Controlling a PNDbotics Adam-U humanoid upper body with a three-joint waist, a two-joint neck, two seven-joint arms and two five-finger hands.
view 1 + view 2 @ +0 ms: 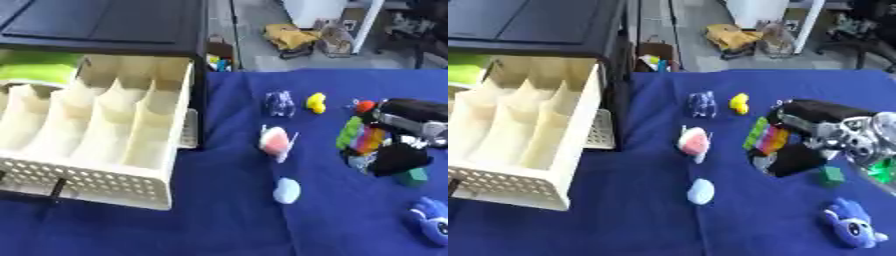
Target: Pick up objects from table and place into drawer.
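The cream drawer (105,185) stands pulled out of the black cabinet (105,25) at the left, with divider walls inside and something green (35,72) at its back left. On the blue cloth lie a small dark-blue see-through piece (279,103), a yellow duck (316,102), a pink and white toy (276,141) and a pale blue round piece (286,190). My right hand (791,159) comes in from the right and its black fingers curl round a multi-coloured striped toy (765,135). My left hand shows in neither view.
A green block (831,175) lies just below the hand and a blue plush (852,226) sits near the front right. A small red thing (365,105) shows above the striped toy. Beyond the table's far edge the floor holds yellow clutter (290,36).
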